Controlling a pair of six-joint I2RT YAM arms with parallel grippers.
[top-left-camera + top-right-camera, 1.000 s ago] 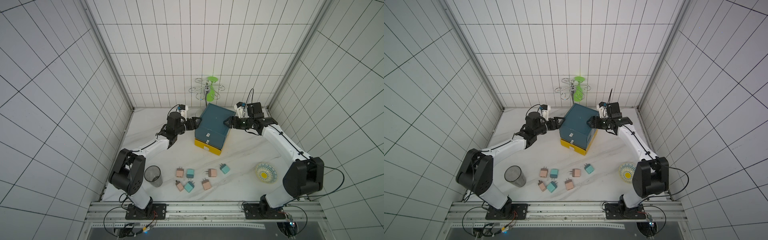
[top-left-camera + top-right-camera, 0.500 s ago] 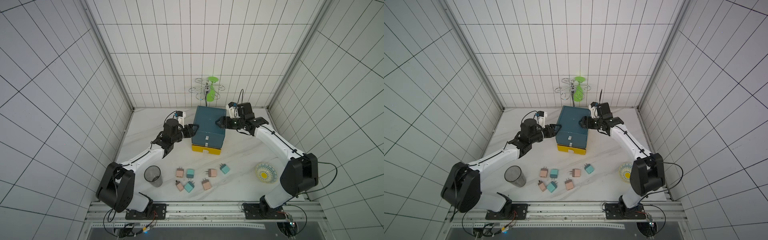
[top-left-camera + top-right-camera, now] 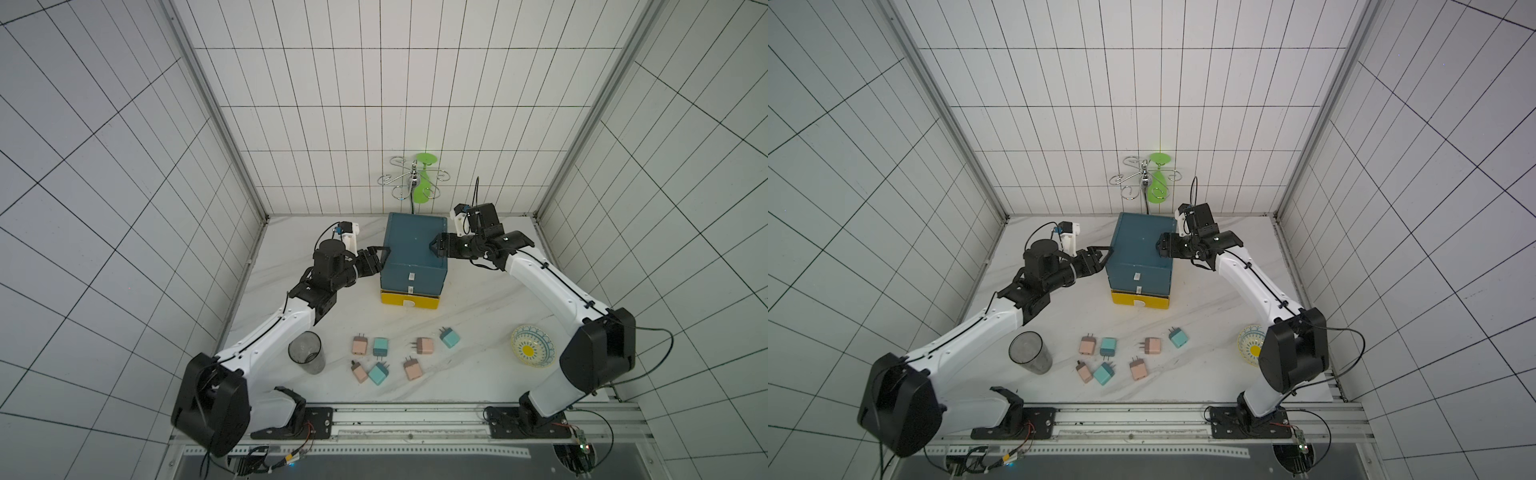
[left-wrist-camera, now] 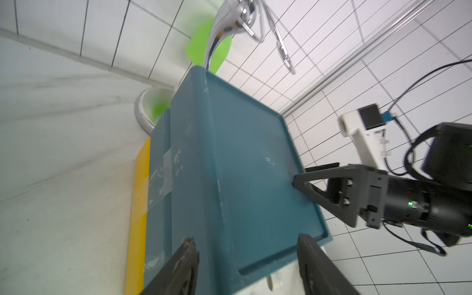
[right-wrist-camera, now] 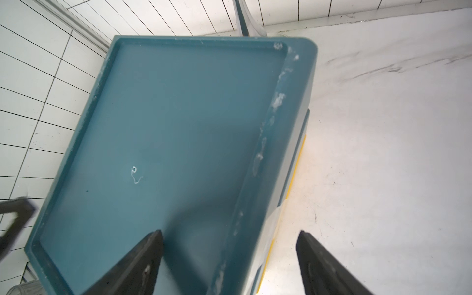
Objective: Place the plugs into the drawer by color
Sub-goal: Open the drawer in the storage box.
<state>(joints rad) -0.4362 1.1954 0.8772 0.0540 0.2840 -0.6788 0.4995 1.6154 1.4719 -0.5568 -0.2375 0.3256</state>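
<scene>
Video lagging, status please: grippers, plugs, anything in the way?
Both open: left gripper, right gripper, flanking the drawer cabinet. Seven plugs on table, none held. Cup, bowl off to the sides.

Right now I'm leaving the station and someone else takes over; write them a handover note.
Left end effector: open, straddling the drawer unit's left edge. Right end effector: open, at its right edge. Neither holds a plug.
Four pink plugs and three teal plugs lie on the table in front of the unit.
Done: no plug sorted. Left: open drawers, place all seven by color.
</scene>
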